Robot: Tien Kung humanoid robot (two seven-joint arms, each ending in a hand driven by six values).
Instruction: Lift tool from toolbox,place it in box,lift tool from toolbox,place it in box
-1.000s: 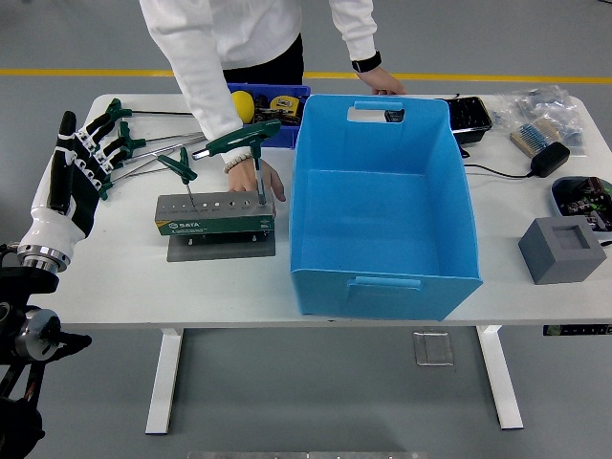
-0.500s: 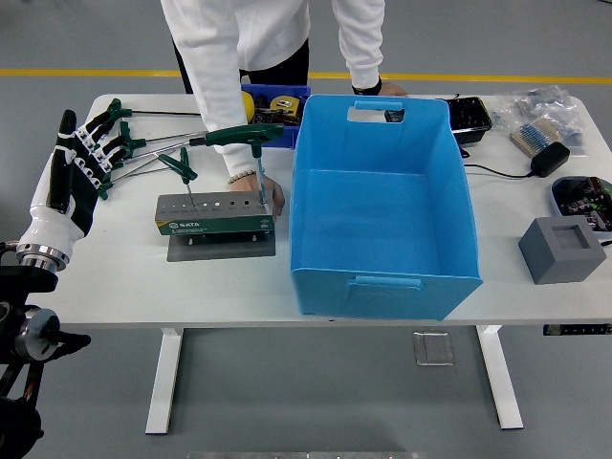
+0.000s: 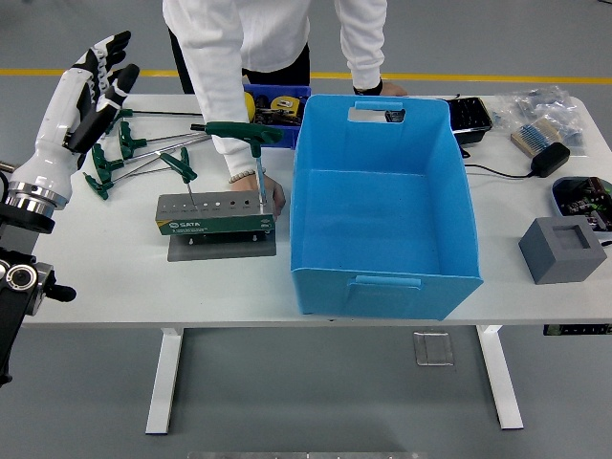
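A grey tool holder stands on the white table left of a big empty blue box. Two green T-handle wrenches stand upright in it: a large one at its right end and a smaller one at its left. A person's hand rests at the holder's right end beside the large wrench. My left hand is open, raised above the table's left end, holding nothing. Several loose green T-handle wrenches lie under it.
A person in white leans over the far side, the other hand behind the box. A blue bin with tools, a black tray, bags, cables and a grey block lie around.
My left arm has risen and swung up and forward, from low at the table's left edge to above the loose wrenches. The person's hand has stayed by the holder.
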